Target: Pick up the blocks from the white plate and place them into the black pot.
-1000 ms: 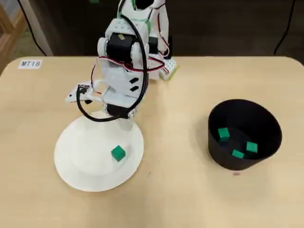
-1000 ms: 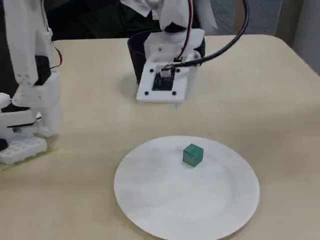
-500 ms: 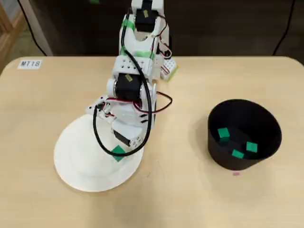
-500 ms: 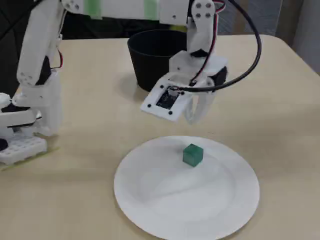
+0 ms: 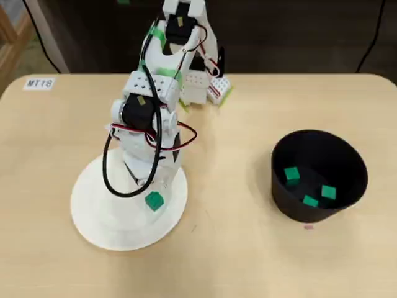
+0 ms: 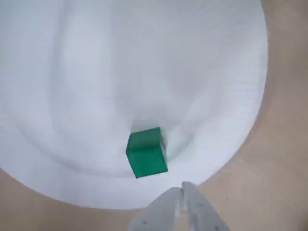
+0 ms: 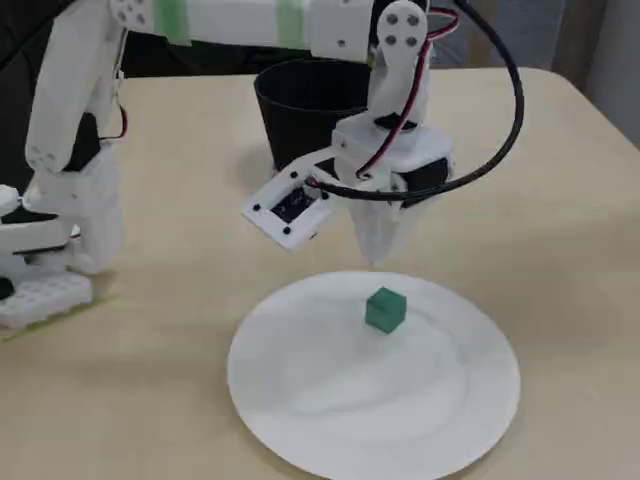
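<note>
The gripper (image 7: pixel 375 258) is hanging point-down above the far rim of the white plate (image 7: pixel 300 420), its two fingers pressed together with nothing between them, as the wrist view is showing. The last green block (image 7: pixel 385 309) is lying alone on the plate, just short of that far rim in the fixed view and a little toward the plate's right side; it is sitting just ahead of the closed tips in the wrist view (image 6: pixel 147 153). Three more green blocks (image 5: pixel 292 174) are already resting inside the black pot (image 5: pixel 347 162) near the table's right edge in the overhead view. To take this block cleanly, the jaws are likely needing to spread wider than the cube, line up with its flat faces, since it is sitting slightly turned, and straddle it before descending. In the overhead view the arm is covering the fingertips and part of the plate, and how high the tips are riding above the plate is hard to judge
</note>
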Tool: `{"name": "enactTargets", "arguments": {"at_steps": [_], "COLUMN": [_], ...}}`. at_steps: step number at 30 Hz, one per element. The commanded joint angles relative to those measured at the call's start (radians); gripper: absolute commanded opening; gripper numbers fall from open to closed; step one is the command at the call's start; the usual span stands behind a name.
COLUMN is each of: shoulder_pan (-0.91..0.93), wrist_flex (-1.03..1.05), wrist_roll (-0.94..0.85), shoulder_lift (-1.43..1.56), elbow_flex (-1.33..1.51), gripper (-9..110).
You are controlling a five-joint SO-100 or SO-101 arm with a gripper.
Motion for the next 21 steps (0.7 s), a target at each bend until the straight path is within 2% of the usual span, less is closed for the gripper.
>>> {"name": "enactTargets", "arguments": {"at_steps": [1, 3, 8, 21], "shoulder_pan": [0.018, 0.018, 0.015, 0.0], "wrist_flex": [0.006, 0.011, 0.011, 0.014], "wrist_roll": [-0.028, -0.052, -0.101, -0.282], "shoulder_lift": [-0.012, -0.025, -0.048, -0.087], "elbow_flex": [-0.084, -0.091, -0.103, -0.121], "gripper": [5, 17, 27, 31]}}
